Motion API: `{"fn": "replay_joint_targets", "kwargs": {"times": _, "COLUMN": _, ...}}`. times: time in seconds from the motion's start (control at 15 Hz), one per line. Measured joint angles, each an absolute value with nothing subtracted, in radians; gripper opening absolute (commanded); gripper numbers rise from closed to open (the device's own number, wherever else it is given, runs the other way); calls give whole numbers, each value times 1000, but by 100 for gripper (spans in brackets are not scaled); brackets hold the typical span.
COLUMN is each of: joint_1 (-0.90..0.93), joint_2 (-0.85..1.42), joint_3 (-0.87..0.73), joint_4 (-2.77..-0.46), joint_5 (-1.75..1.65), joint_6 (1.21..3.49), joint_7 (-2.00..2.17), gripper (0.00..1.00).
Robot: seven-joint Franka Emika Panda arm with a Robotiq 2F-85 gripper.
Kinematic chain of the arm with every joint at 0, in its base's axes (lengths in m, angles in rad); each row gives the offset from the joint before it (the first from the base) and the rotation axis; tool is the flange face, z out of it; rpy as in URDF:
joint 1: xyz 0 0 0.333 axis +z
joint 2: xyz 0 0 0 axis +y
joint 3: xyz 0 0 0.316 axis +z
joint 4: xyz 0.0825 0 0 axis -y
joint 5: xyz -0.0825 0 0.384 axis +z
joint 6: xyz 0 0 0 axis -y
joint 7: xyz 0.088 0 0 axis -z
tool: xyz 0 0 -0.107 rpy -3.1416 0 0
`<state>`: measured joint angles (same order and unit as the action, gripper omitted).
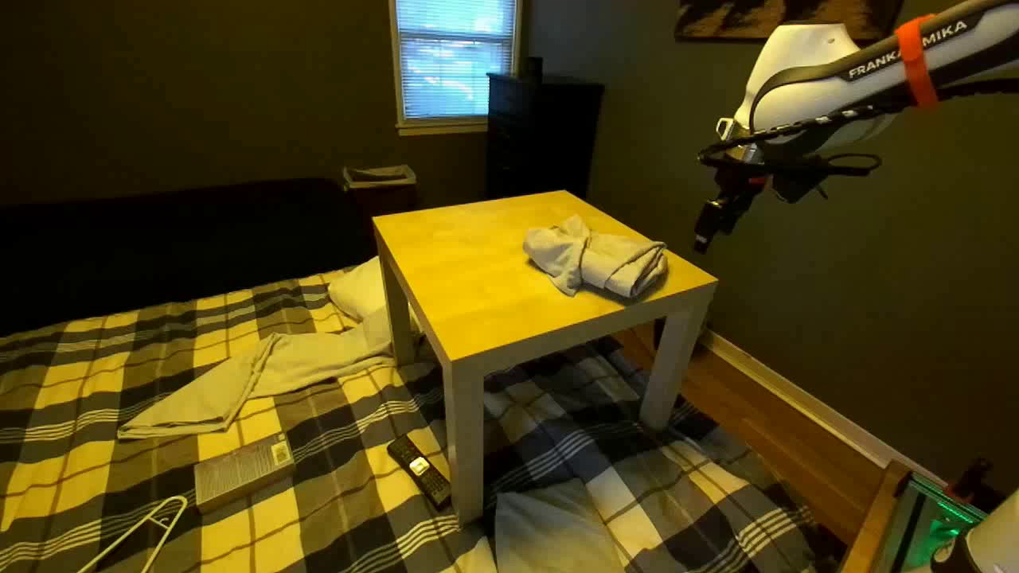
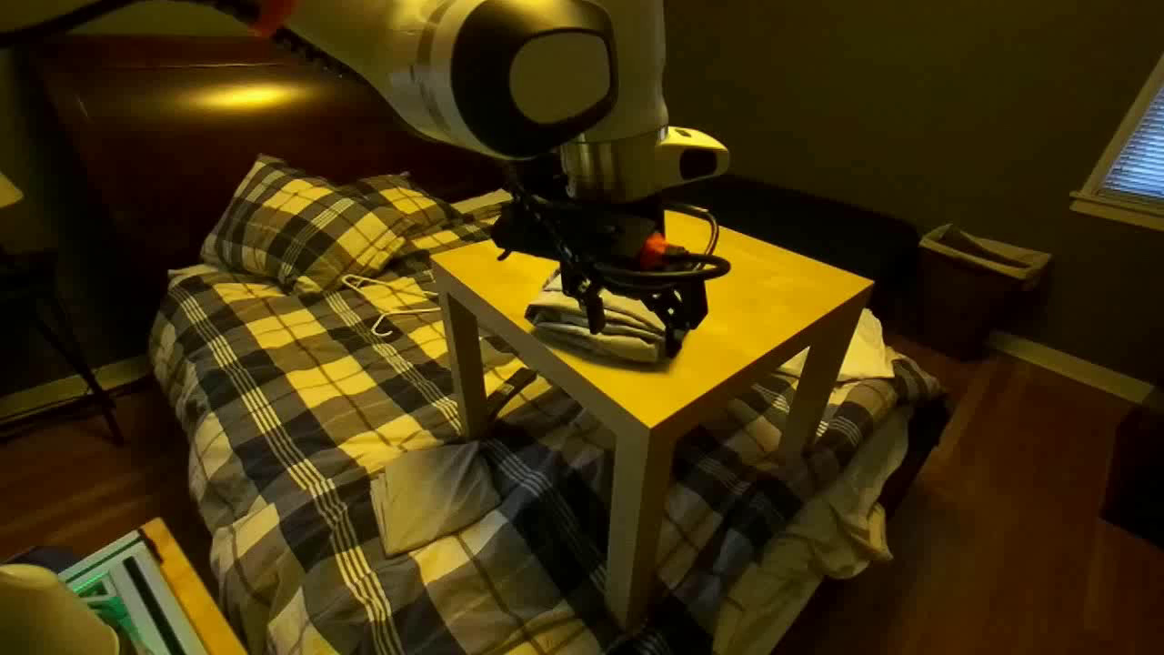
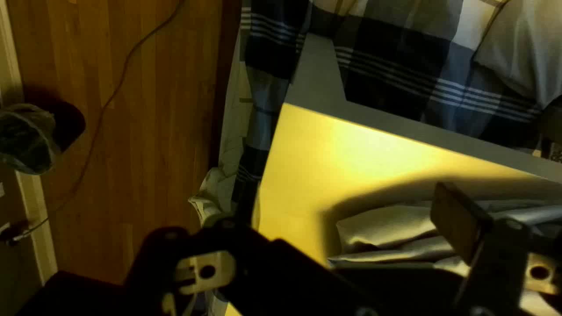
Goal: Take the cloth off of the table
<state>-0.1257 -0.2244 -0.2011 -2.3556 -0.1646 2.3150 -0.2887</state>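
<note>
Cloth [image 1: 597,259]: is lying bundled on the table [image 1: 462,278], close to its near-right corner in an exterior view.
Pincer [image 2: 635,333]: is hanging higher than the table, its fingers [image 3: 461,221] standing spread and pinching nothing.
Cloth from pincer: is lying lower and inward, away from that corner.
Long axis: is seemingly running aslant to the table edges, one end facing the corner; the pincer is hiding part of it.
Coming move: is probably calling for a slide inward off the corner, then lowering until the fingers are straddling the cloth's corner-side end.
</note>
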Motion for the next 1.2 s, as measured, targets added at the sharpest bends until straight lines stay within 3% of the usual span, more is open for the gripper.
{"fn": "replay_joint_targets", "kwargs": {"times": 0.8, "joint_1": -126, "joint_2": -224, "joint_3": -197, "joint_4": -2355, "joint_5": -173, "joint_6": 2315, "joint_7": -287, "gripper": 100}}
{"fn": "replay_joint_targets", "kwargs": {"times": 1.2, "joint_1": -121, "joint_2": -218, "joint_3": -63, "joint_4": -2332, "joint_5": -376, "joint_6": 2296, "joint_7": -65, "gripper": 100}}
